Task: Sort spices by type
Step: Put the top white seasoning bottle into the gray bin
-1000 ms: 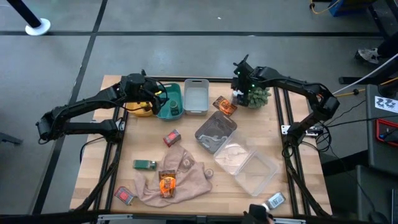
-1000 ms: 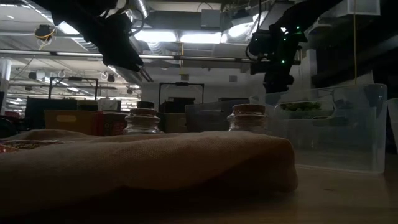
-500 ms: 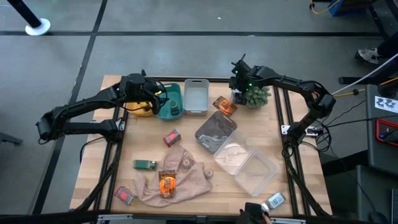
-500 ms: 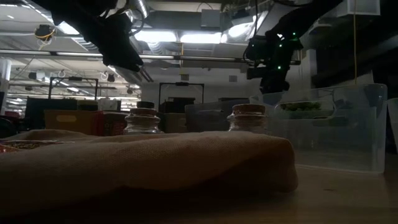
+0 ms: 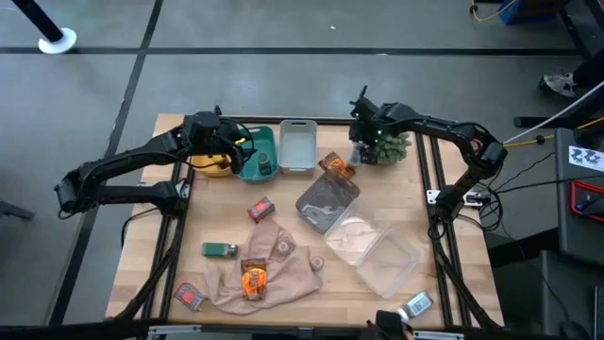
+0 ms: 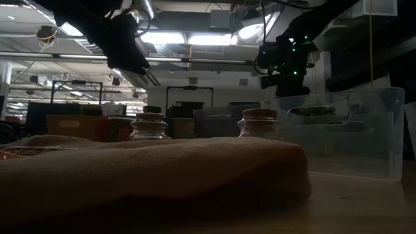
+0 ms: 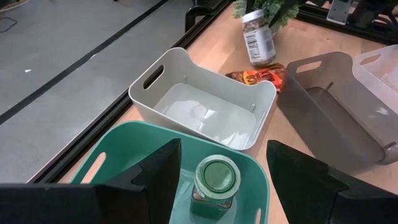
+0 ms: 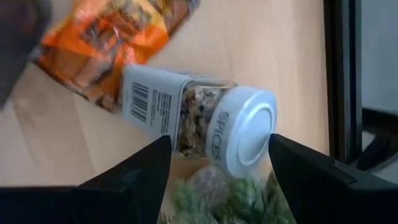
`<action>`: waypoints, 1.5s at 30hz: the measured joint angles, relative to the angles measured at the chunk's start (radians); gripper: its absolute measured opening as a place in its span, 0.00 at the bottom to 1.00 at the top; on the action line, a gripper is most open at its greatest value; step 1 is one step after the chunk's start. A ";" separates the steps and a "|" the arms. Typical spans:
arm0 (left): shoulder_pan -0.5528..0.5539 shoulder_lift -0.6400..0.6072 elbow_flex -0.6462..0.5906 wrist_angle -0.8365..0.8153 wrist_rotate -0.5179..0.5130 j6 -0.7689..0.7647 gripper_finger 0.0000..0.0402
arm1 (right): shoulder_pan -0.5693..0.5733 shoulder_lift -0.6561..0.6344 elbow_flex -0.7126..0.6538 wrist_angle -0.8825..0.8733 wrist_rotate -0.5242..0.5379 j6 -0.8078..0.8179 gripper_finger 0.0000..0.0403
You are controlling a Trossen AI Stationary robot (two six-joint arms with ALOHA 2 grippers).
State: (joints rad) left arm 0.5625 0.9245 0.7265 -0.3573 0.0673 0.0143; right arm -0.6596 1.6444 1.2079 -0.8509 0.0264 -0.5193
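My right gripper (image 5: pixel 361 142) hangs open, pointing steeply down over a silver-capped spice jar (image 8: pixel 199 121). Its fingers stand on either side of the jar's cap end. The jar (image 7: pixel 257 37) tilts with its cap against the green spiky plant ball (image 5: pixel 389 146), beside an orange-brown sachet (image 5: pixel 333 166). My left gripper (image 5: pixel 247 151) waits open above the teal bin (image 7: pixel 112 162), which holds a green-capped jar (image 7: pixel 214 180). A red packet (image 5: pixel 260 210), a green box (image 5: pixel 219 249), another sachet (image 5: pixel 253 279) and another red packet (image 5: pixel 189 297) lie on or near the beige cloth (image 5: pixel 283 260).
A white bin (image 5: pixel 297 132), a grey bin (image 5: pixel 311 203) and a clear bin (image 5: pixel 396 264) sit mid-table. A yellow container (image 5: pixel 215 166) stands left of the teal bin. Another silver-capped jar (image 5: pixel 416 304) lies at the near right edge. Two cork-topped jars (image 6: pixel 148 125) show behind the cloth.
My right gripper has tipped more steeply downward and sunk slightly over the tilted jar, staying open. The orange-brown sachet beside the jar has slid a little toward the table's left and near side.
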 joint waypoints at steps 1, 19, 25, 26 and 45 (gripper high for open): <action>0.000 0.000 0.000 0.000 0.000 0.000 0.55 | 0.001 0.000 0.000 0.001 -0.001 0.016 0.67; 0.000 0.000 0.000 0.000 0.000 0.000 0.55 | 0.076 -0.002 0.000 0.011 0.037 -0.236 0.67; 0.000 0.000 0.000 0.000 0.000 -0.012 0.55 | 0.133 0.008 0.001 0.031 0.094 -0.432 0.67; 0.000 0.000 0.000 -0.001 0.000 -0.013 0.55 | 0.133 0.015 0.001 0.029 0.107 -0.435 0.67; 0.000 -0.001 0.000 -0.004 0.000 -0.015 0.55 | 0.137 0.116 0.001 0.042 0.176 -0.614 0.67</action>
State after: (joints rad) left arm 0.5625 0.9237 0.7265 -0.3614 0.0677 -0.0006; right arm -0.5228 1.7599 1.2094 -0.8092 0.2028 -1.1338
